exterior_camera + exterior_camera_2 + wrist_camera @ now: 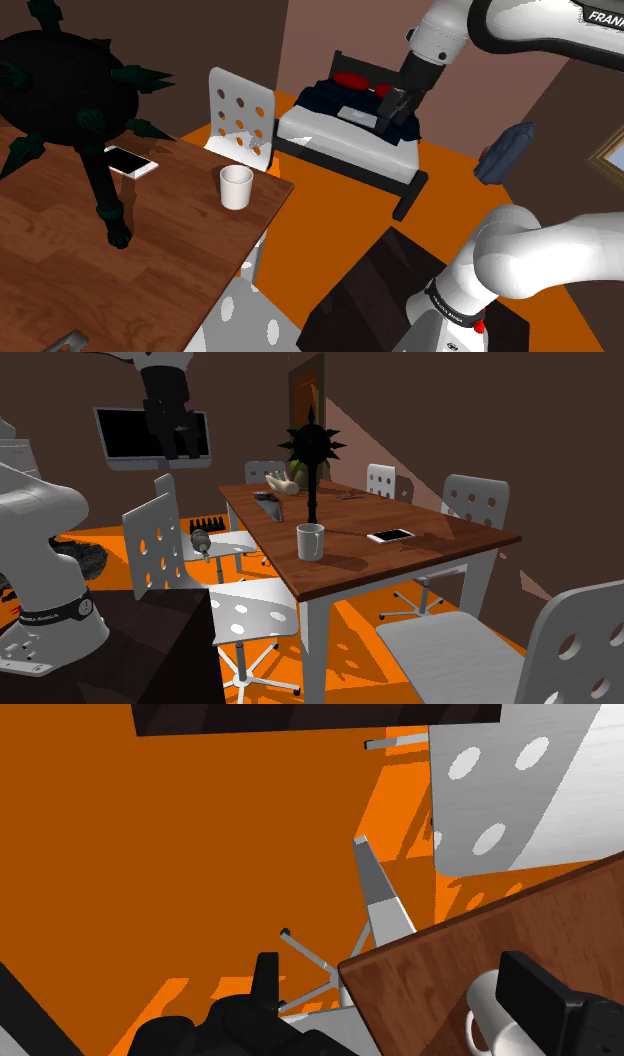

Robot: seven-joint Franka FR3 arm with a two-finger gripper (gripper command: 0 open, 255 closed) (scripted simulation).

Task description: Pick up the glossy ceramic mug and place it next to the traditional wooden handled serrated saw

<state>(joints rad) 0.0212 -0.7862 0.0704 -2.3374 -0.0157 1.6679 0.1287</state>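
Beyond the table [60,235] corner, hand [395,969] spread and empty, white mug [236,187] upright, phone [131,162] in shoulder view.

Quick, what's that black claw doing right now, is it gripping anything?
Gripper: open, holding nothing; the white mug stands apart from it on the table.

white arm [540,250], dark joint rings [447,301], "fran" lettering [603,17], red spot [481,325] near base, maybe button; black gripper [388,122].

White mug [236,187], upright, open end up, standing on wooden table [180,262] near its corner
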